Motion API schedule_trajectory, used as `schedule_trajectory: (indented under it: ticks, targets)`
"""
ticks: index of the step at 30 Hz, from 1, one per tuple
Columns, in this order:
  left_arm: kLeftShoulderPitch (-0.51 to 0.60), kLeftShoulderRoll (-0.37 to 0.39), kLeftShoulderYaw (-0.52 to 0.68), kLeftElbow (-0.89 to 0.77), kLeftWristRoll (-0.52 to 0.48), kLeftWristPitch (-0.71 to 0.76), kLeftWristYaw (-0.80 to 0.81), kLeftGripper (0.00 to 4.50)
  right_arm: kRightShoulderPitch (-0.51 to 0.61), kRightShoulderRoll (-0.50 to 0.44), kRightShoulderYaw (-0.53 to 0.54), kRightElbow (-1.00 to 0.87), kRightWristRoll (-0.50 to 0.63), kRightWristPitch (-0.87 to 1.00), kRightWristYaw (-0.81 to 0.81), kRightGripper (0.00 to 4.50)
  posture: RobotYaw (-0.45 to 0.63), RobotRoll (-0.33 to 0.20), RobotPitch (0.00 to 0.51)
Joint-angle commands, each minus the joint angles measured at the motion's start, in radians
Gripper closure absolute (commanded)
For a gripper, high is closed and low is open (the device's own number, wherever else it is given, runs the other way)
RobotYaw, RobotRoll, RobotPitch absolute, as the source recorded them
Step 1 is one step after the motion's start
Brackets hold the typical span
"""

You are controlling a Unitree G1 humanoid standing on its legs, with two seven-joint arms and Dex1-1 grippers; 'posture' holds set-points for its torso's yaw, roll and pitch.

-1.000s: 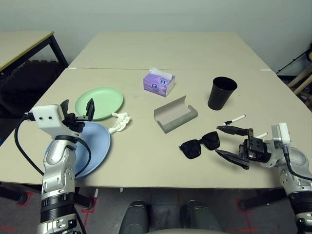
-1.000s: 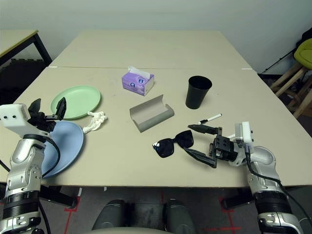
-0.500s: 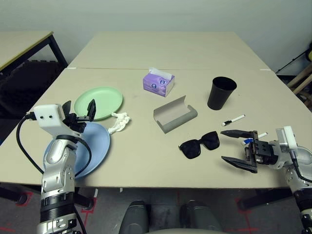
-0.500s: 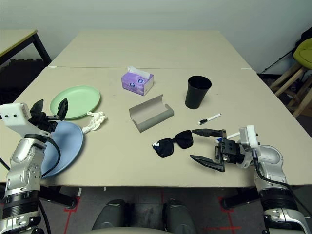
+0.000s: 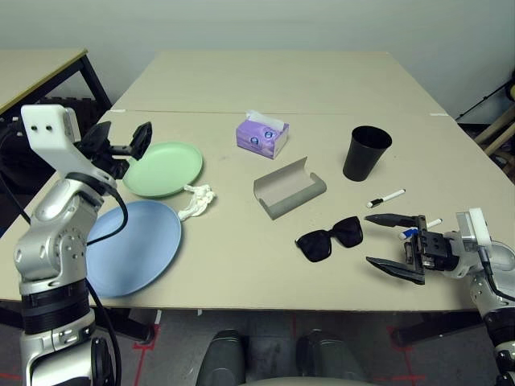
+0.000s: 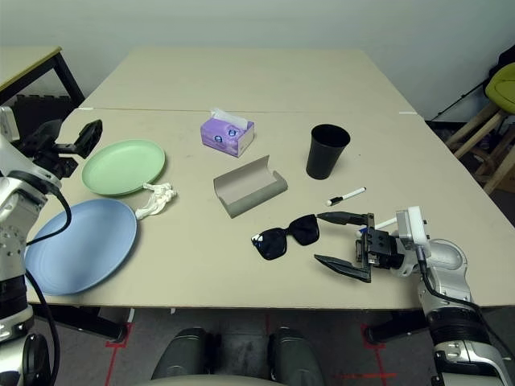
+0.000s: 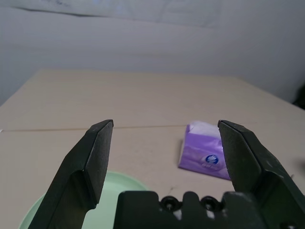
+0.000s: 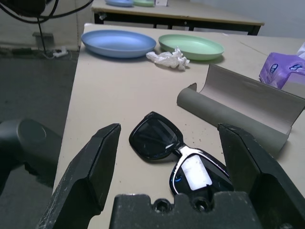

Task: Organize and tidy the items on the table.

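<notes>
Right now my right tool (image 5: 392,241) sits low over the desk (image 5: 241,257) with its jaws spread wide and nothing in them, aimed sideways at the black sunglasses (image 5: 329,238). I read that as a line-up for a grab: in the right wrist view the sunglasses (image 8: 176,155) lie flat between the two fingers (image 8: 90,167), not yet touched. Probably they go into the grey glasses case (image 5: 290,188), which lies open just beyond them, lid side up, ready to take them.

My left tool (image 5: 118,143) is also released and empty, lifted above the near-left edge of the green plate (image 5: 163,168) and pointing forward across the desk. In its wrist view I see the green plate's rim (image 7: 119,191) below and the purple tissue box (image 7: 205,155) ahead. My guess is it is raised to clear the plates before reaching for something.

The blue plate (image 5: 133,245) lies at the desk's near-left corner, just beside the green one, not stacked; stacking looks like an open step. The crumpled tissue (image 5: 197,201) rests between the two plates' right edges, touching or almost touching the green one, can't tell. The black cup (image 5: 366,153) stands upright at the right, and one pen (image 5: 386,197) lies near it, likely meant for the cup. A second pen (image 5: 430,223) lies partly hidden behind my right tool.
</notes>
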Motion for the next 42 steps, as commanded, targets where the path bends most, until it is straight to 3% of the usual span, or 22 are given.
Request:
schedule_trajectory:
  ticks: [1,9,15,21,31,42]
  targets:
    - [0.065,0.032,0.0,-0.029,-0.04,0.053,-0.065,0.0,-0.004,0.004,-0.005,-0.009,0.022,0.014,0.005,0.03,0.11,0.0,0.014]
    - [0.177,0.065,0.003,-0.037,-0.058,0.056,-0.176,0.0,0.0,0.025,-0.021,-0.026,0.048,0.029,0.0,0.03,0.11,0.0,0.013]
    - [0.205,0.152,0.01,0.006,-0.057,0.086,-0.256,0.0,0.006,0.025,-0.018,-0.029,0.046,0.024,0.002,0.03,0.11,0.0,0.015]
    - [0.262,0.25,-0.018,0.078,0.008,0.136,-0.285,0.0,0.007,0.025,-0.02,-0.034,0.047,0.029,-0.005,0.03,0.12,0.0,0.02]
    - [0.351,0.249,0.028,0.2,0.094,0.111,-0.258,0.0,0.003,0.028,-0.017,-0.053,0.048,0.051,-0.023,0.03,0.12,0.0,0.028]
    - [0.343,0.246,0.039,0.384,0.197,0.089,-0.21,0.0,-0.01,0.027,-0.016,-0.041,0.03,0.039,-0.034,0.03,0.12,0.0,0.035]
